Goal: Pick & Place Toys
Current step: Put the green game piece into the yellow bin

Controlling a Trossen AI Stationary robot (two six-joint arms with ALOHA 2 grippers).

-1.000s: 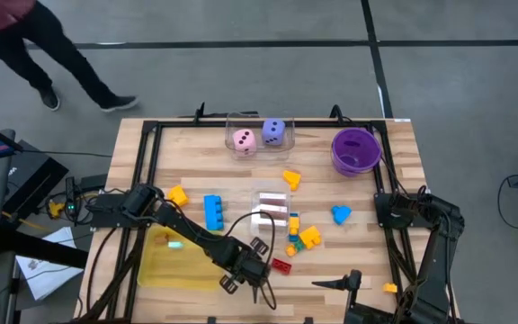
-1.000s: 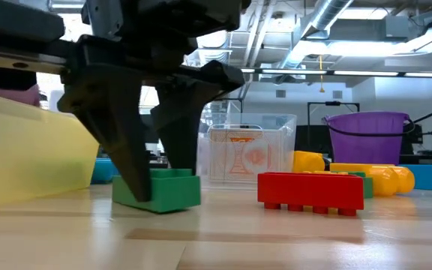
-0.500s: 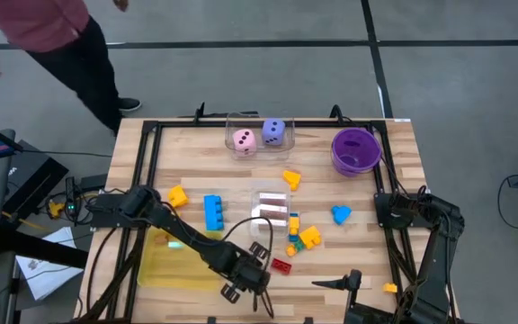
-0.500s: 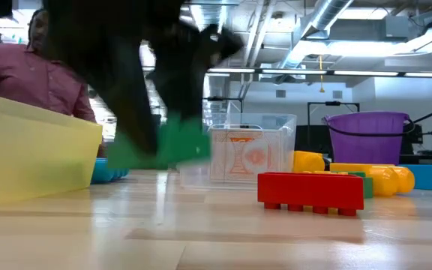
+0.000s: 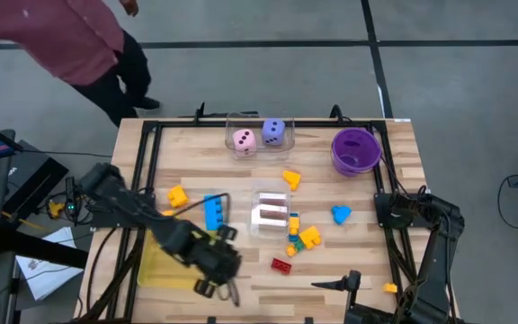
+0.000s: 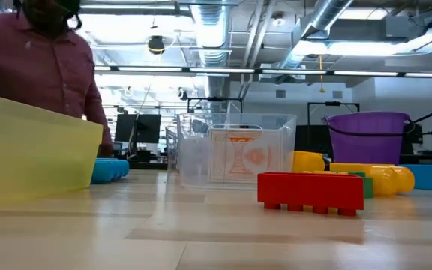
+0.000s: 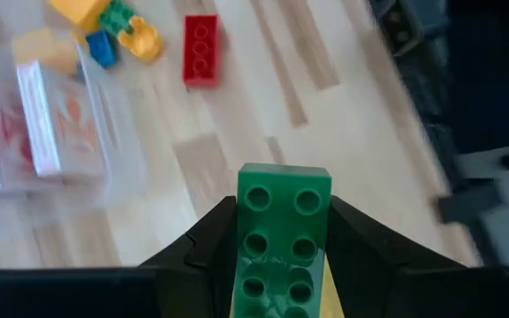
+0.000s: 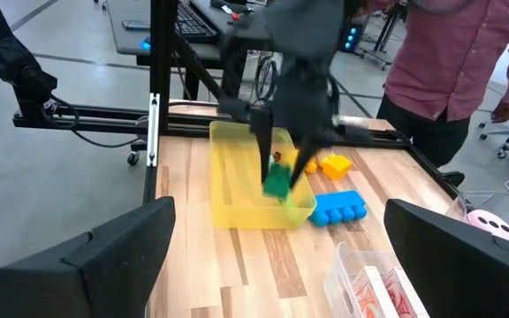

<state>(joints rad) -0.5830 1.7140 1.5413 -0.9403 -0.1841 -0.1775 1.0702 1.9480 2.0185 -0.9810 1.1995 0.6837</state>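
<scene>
Mid-transfer over the wooden tabletop (image 5: 349, 193): my left gripper (image 7: 283, 237) has its jaws clamped on a green plastic two-by-four brick (image 7: 281, 234), carried clear of the surface at the rim of the yellow translucent tray (image 8: 237, 190), toward seven o'clock of the layout. My right gripper (image 5: 335, 284) waits at five o'clock, jaws spread wide and empty. I judge this the carry step; next I must centre the brick over the tray and release. A red brick (image 5: 281, 265) and other loose toys lie near the middle.
</scene>
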